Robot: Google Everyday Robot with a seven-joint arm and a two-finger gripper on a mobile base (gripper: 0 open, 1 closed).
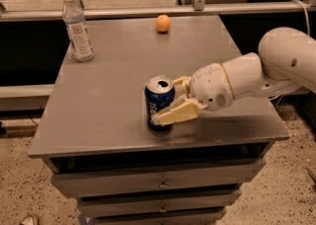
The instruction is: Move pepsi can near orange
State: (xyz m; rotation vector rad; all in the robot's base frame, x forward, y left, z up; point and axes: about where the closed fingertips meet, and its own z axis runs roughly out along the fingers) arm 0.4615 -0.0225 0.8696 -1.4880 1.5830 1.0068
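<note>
The pepsi can (157, 99) stands upright on the grey table (103, 105), towards the front edge and a little right of the middle, with its opened silver top facing up. The gripper (165, 99) reaches in from the right at can height, and its two pale yellow fingers (180, 113) are spread apart with the can between them. One finger lies along the near side, its tip crossing the lower front of the can, and the other sits behind the can's upper right edge. So the claw is closing around the can. Behind the fingers comes a rounded white wrist, and the thick white arm (276, 66) runs off past the right edge of the table. The orange (163, 23) rests near the far edge of the table, roughly in line with the can and well apart from it, with bare grey surface between them. A clear plastic water bottle (77, 26) with a white cap and a pale label stands upright at the far left corner, well away from both the can and the orange. Below the tabletop, the front of the cabinet shows stacked drawers (160, 184) with small metal pulls. A speckled floor (19, 184) lies beneath it, and a metal rail (123, 11) runs behind the far edge.
</note>
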